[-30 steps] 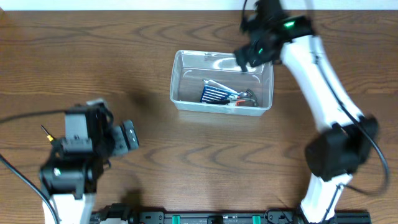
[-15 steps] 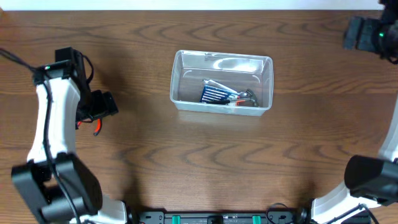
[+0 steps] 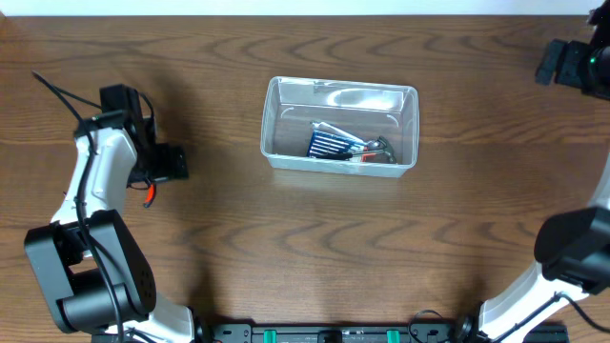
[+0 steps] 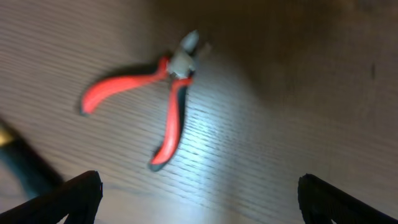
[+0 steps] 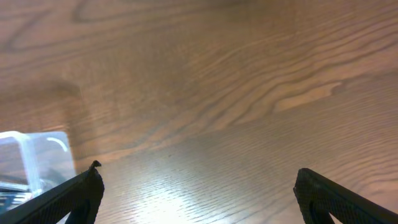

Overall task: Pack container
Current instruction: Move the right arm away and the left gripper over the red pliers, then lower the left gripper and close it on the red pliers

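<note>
The container point(image 3: 276, 122) is standing in the middle of the table point(image 3: 286, 248), with its long side running left to right. A few tools point(image 3: 348, 145) are lying inside it, toward its near wall.

The left gripper point(image 4: 199, 183) is hovering over the left part of the table. Its fingers are standing wide apart and are holding nothing. The red pliers point(image 4: 176, 93) are lying flat on the wood just beside it, and nothing is touching them. In the left wrist view they are sitting ahead of the fingers and a little left of the middle line. The nose is pointing away and the two handles are spreading back toward the left finger. So the long axis is running slanted against the line between the fingers, not across it.

The right gripper point(image 5: 196, 180) is hanging at the far right edge, well apart from the pliers. It is also wide open and empty. Only a corner of the container is showing in its view.

I am judging that the left arm is the one nearer to the pliers. For the grasp it is probably needing to come forward and a little left.
</note>
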{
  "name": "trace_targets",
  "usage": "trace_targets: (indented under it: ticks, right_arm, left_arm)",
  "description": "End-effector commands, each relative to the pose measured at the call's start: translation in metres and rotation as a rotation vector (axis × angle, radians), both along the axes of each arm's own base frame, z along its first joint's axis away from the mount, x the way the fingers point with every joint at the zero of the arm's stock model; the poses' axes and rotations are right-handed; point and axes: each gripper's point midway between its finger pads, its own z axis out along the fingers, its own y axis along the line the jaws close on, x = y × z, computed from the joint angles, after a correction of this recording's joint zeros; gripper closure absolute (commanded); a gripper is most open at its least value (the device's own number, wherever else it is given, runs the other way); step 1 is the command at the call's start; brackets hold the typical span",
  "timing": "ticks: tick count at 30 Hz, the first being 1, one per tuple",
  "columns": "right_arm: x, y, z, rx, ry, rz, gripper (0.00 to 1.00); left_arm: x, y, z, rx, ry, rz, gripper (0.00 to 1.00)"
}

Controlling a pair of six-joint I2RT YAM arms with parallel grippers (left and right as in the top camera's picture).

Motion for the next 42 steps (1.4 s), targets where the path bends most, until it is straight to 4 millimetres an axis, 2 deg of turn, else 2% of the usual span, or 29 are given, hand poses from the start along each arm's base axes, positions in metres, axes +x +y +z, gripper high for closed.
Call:
trace_targets:
  ticks: [1,4,12,23,34,42]
  right_arm:
    - [0.002,-0.001,-0.017,0.009,0.042,0.018,0.01]
    - [0.001,-0.001,-0.022,0.005,0.062,0.031,0.01]
    - [-0.001,-0.003,-0.023,-0.012,0.076,0.042,0.01]
    - [-0.002,-0.004,-0.023,-0.015,0.079,0.043,0.01]
    - [-0.006,-0.002,-0.025,-0.008,0.096,0.044,0.01]
    - [-0.01,-0.001,-0.027,-0.001,0.115,0.044,0.01]
  left_arm:
    - [-0.004,-0.007,-0.017,-0.037,0.005,-0.037,0.02]
    - [0.002,-0.015,-0.027,-0.078,-0.041,-0.045,0.01]
    - [0.012,-0.009,-0.041,-0.123,-0.111,-0.014,0.02]
    - [0.003,-0.008,-0.075,-0.171,-0.028,0.056,0.02]
    - [0.0,-0.007,-0.076,-0.165,-0.015,0.061,0.01]
    - [-0.013,0.01,-0.077,-0.063,0.041,0.098,0.02]
